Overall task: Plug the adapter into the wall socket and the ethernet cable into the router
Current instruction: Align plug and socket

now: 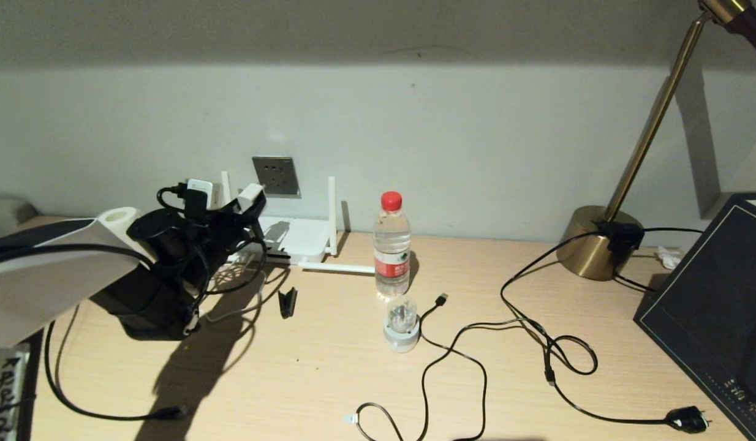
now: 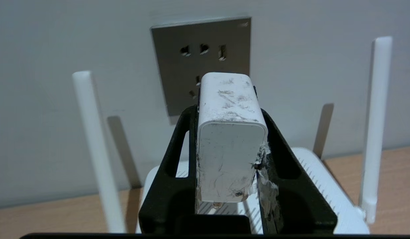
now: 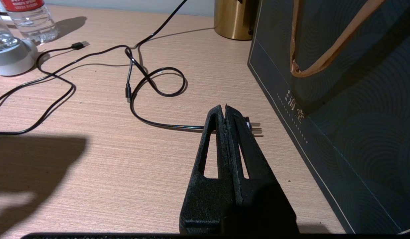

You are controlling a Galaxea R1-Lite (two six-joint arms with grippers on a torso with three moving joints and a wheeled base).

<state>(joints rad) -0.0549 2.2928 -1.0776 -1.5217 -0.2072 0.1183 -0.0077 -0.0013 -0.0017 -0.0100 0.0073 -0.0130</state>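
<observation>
White adapter [image 2: 230, 146] clamped in left gripper [image 2: 230, 99], held off the wall socket [image 2: 178, 66] above the router [image 2: 324, 192]; next: line up prongs, push in; right gripper [image 3: 225, 109] clenched empty.

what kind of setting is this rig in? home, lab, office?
Probably a desk in a home or hotel-style room, not a lab. A wooden desk stands against a plain wall with a wall socket, a white router beneath it, a brass desk lamp and a water bottle.
</observation>
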